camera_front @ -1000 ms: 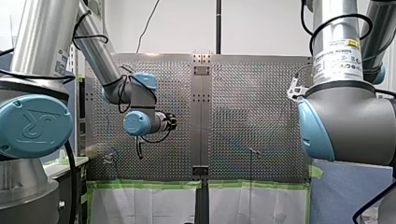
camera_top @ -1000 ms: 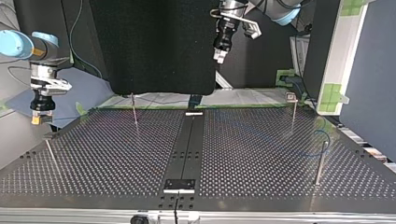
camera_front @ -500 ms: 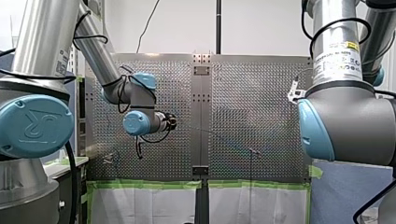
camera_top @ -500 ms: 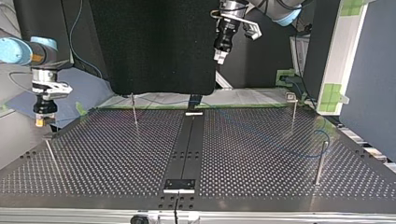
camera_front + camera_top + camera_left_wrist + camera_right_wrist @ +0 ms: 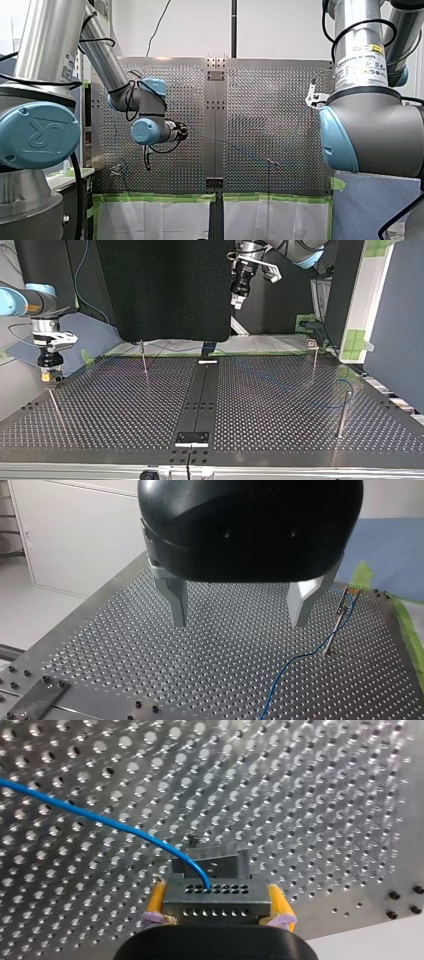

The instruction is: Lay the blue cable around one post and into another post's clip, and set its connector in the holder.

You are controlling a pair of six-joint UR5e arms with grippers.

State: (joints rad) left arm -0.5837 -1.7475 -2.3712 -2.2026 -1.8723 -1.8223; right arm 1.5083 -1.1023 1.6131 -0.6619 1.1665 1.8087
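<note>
Status: grey multi-hole metal connector (image 5: 215, 896) clamped between yellow pads (image 5: 156, 900) of right pincer (image 5: 217, 902), close to dark slotted holder (image 5: 225, 862) near corner of perforated metal counter (image 5: 325, 795), seating apparently still to do; thin blue cable (image 5: 100, 822) trails from it, routing unconfirmed; left pincer (image 5: 239, 611) spread, empty.

Held my left claw (image 5: 238, 301) high above the bench (image 5: 280, 400), slightly tilted and pointed down, metal fingers (image 5: 175, 600) spread wide with nothing between them. Reached my left arm (image 5: 107, 60) out from the front view's left, forearm sloping down to a bent wrist. Hung my right claw (image 5: 50, 374) low over the bench's corner at the top view's left, pointed straight down from a level forearm, close above the surface. Clamped its yellow pads (image 5: 156, 900) on both sides of the connector (image 5: 215, 895).
</note>
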